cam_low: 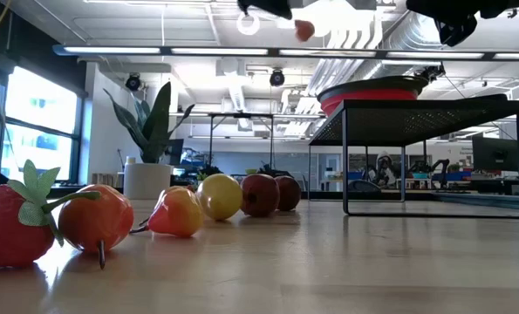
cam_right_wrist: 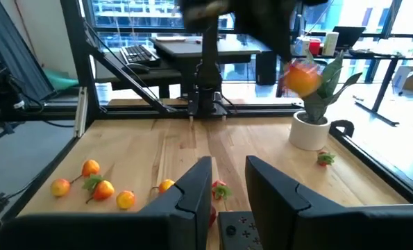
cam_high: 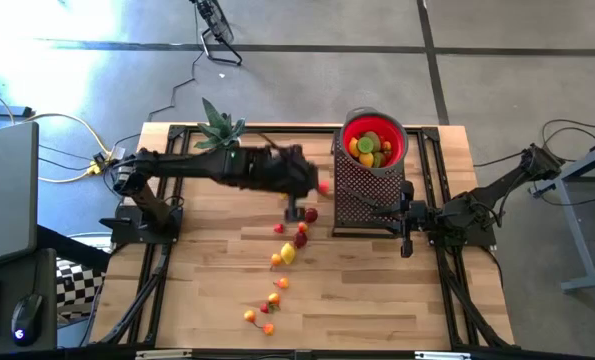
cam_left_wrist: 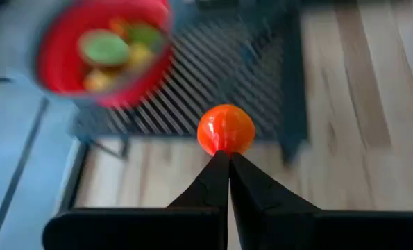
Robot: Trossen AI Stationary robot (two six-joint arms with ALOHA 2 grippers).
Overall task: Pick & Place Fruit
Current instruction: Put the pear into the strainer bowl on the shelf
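A small round orange-red fruit (cam_left_wrist: 225, 128) is in my shut left gripper (cam_left_wrist: 228, 158), high above the table just left of the black mesh rack (cam_high: 362, 200). In the low view this fruit (cam_low: 303, 30) hangs at the top. A red bowl (cam_high: 348, 135) with green, yellow and orange fruits stands on the rack's far end. Several loose fruits (cam_high: 289, 252) lie on the wooden table in a line toward the near edge. My right gripper (cam_right_wrist: 227, 182) holds the rack's right side between its fingers. My left gripper pinches the orange-red fruit at its near underside (cam_left_wrist: 224, 148) between the very tips of its two fingers. The fingers slant down, coming from the table's left. The fruit sticks out beyond the tips and is lifted clear of the table and the rack.
A green spiky potted plant (cam_high: 220, 128) stands at the far left of the table, behind my left arm. A strawberry (cam_low: 10, 227) and other fruits (cam_low: 220, 196) lie near the low camera. Bare wood lies to the right of the fruit line.
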